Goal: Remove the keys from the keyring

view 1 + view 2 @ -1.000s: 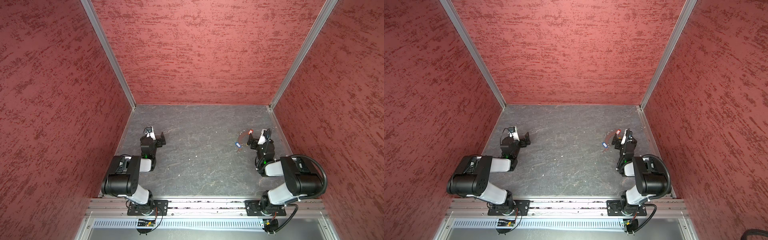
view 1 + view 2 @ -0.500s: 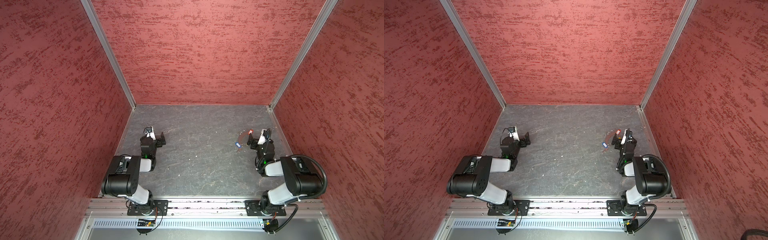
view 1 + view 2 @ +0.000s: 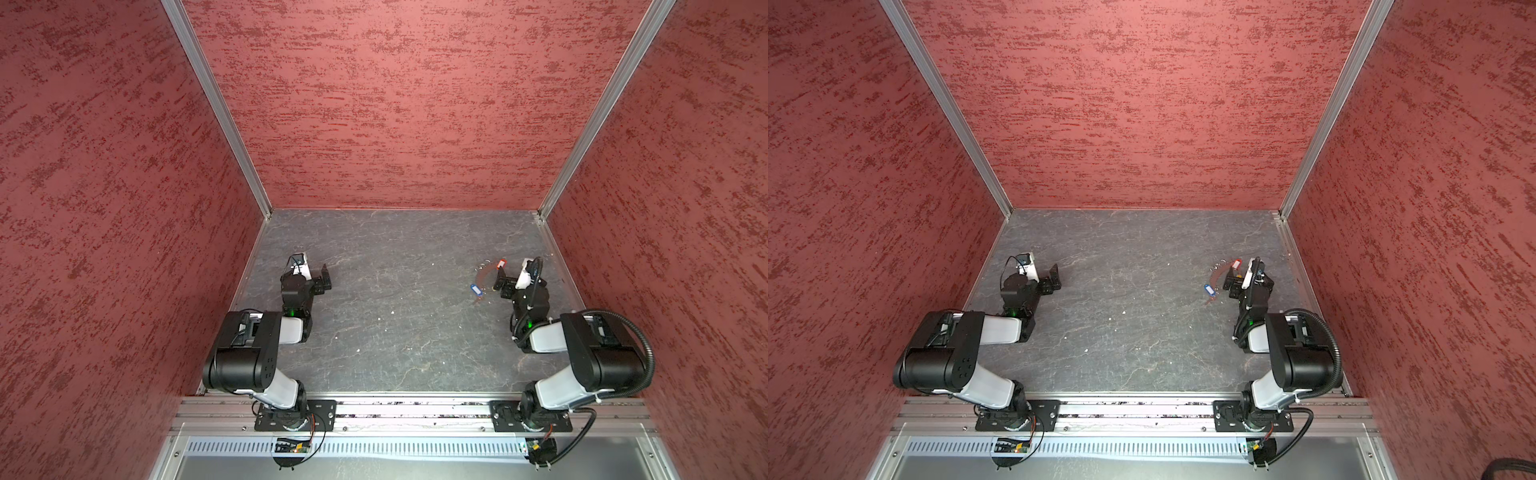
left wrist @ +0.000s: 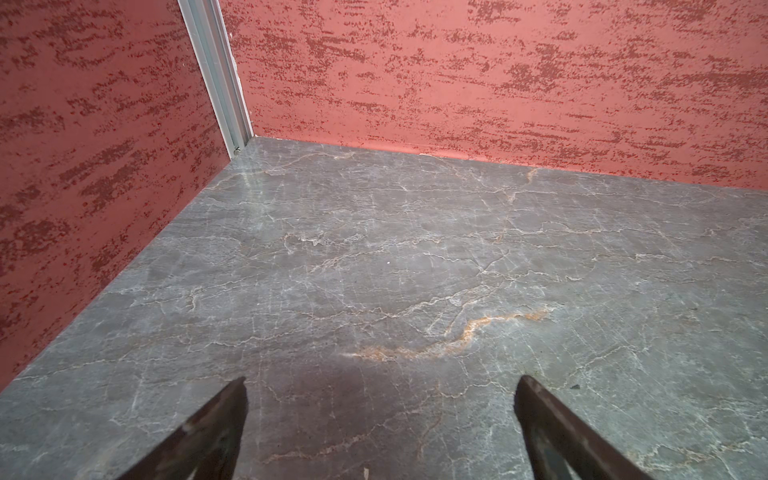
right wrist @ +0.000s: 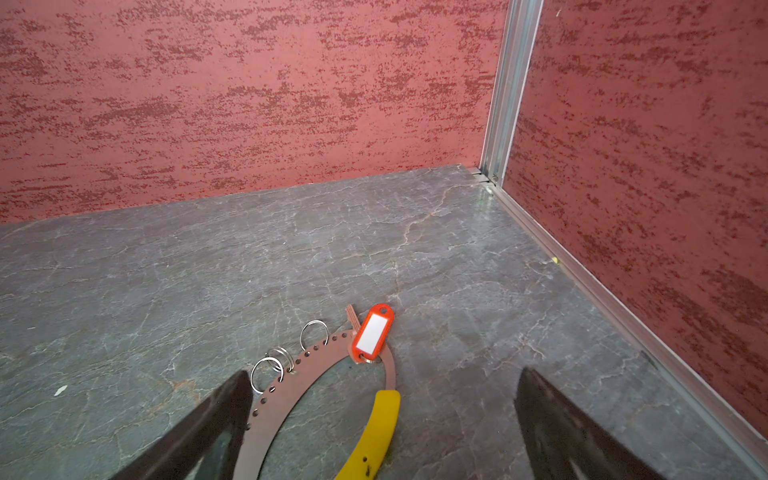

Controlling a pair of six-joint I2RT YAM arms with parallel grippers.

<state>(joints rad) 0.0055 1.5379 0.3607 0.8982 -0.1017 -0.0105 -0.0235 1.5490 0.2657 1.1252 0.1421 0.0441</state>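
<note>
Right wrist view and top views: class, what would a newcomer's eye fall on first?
The red tag, bright on the keyring, lies ahead of the open right gripper, beside the ring's yellow segment. In both top views a blue tag lies near it on the grey table.

I'm seeing three red walls [image 3: 395,104], mottled with darker flecks, joined by silvery corner posts [image 3: 220,108]. The counter [image 3: 395,353] is grey, stone-look, veined white, with one orange streak [image 4: 457,338]. White specks [image 3: 391,312] dot it. A metal rail [image 3: 415,409] runs along its near edge.
</note>
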